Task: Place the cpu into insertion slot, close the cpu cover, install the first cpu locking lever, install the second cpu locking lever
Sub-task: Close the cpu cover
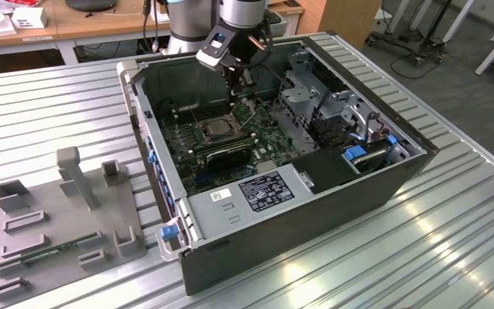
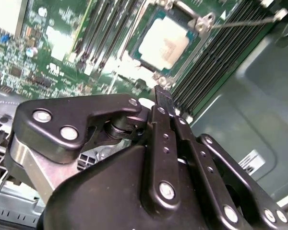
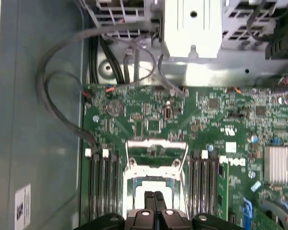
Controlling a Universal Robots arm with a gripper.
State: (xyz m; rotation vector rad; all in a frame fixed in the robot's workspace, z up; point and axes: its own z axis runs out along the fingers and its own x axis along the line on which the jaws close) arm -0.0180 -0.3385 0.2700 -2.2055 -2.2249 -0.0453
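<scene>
Second wrist view: the gripper has its jaws pressed together with nothing between them, the tips hovering just beside the insertion slot. Inside the slot sits the cpu, pale metal top facing up. The cpu cover seems to stand open beside it, though this is hard to confirm. A thin wire locking lever juts away from the slot, apparently unlatched. By this reading, placement is done, the cover is still open, and the levers remain. Green circuit board surrounds the slot.
</scene>
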